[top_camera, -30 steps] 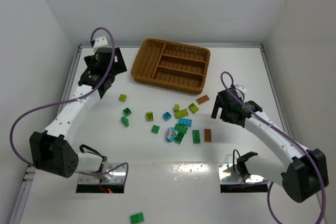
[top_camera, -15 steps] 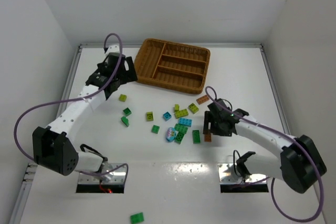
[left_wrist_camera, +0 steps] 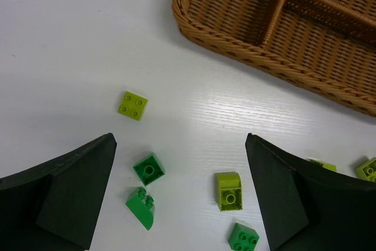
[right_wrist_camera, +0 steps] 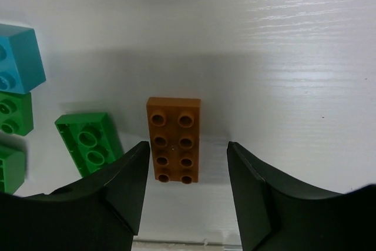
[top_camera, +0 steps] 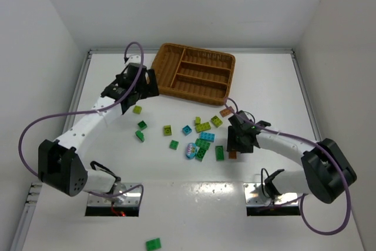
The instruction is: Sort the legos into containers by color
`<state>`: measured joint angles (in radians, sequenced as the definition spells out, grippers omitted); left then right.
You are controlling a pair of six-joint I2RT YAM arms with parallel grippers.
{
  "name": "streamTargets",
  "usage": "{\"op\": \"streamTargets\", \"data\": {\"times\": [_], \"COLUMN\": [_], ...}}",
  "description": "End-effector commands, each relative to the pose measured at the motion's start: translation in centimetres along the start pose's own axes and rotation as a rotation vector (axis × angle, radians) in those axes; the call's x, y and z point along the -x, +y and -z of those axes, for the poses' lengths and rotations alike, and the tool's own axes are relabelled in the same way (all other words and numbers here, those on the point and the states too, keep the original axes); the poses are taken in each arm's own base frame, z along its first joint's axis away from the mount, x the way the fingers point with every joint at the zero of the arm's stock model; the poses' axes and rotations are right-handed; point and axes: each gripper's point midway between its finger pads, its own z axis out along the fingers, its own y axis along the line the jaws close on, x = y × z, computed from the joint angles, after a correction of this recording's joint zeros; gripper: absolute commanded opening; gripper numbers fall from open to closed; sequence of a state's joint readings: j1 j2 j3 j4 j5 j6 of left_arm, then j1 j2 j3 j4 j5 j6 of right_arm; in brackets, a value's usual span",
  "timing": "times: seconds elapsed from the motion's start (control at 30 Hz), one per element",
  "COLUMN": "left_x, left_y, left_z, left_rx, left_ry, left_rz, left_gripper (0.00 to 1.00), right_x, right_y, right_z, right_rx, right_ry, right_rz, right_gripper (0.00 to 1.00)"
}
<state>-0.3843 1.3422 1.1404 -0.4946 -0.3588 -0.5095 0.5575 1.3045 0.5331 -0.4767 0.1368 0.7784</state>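
The legos lie scattered on the white table in front of the brown wicker tray; its containers look empty. My right gripper is low over an orange-brown brick. Its jaws stand one on each side of the brick's long edges, open, the left one close and the right one with a visible gap. In the top view that gripper covers most of the brick. My left gripper hangs wide open above a lime brick, a dark green brick and a lime sloped brick, holding nothing.
A green brick lies just left of the orange-brown one, a teal brick further left. A second orange-brown brick sits nearer the tray. A stray green brick lies in front of the arm bases. White walls enclose the table.
My right gripper has come left and down over the orange-brown brick, its jaws narrowing around it. My left arm has swung right, from the table's far left corner to beside the tray.
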Motion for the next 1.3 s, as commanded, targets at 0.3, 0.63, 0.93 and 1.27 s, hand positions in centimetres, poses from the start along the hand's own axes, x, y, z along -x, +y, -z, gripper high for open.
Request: {"op": "streamTargets", "data": {"times": [0.3,0.63,0.93,1.27], "left_x": [-0.9,-0.7,0.7,1.9], "left_y": [-0.5,-1.8,-3.0,-0.2], "left_z": [-0.1,-2.0,-8.2,-11.9], "left_rx": [-0.006,-0.008,0.115,0.204], "left_ry": [0.020,0.060,0.125,0.188], "left_rz": [-0.016,-0.026,0.069,0.143], "left_gripper": [0.99,0.99,0.99,0.98], "right_x": [0.4,3.0,11.2,24.4], "right_y": [0.5,2.1,6.5,15.0], "right_z": [-0.5,1.6,7.1,7.4], "right_rx": [-0.077,-0.020,0.036,0.059], "right_ry": [-0.019,-0.107,-0.276,-0.428], "right_rz": [0.042,0.015,0.033,0.103], "right_gripper": [0.55,0.13,0.13,0.15]}}
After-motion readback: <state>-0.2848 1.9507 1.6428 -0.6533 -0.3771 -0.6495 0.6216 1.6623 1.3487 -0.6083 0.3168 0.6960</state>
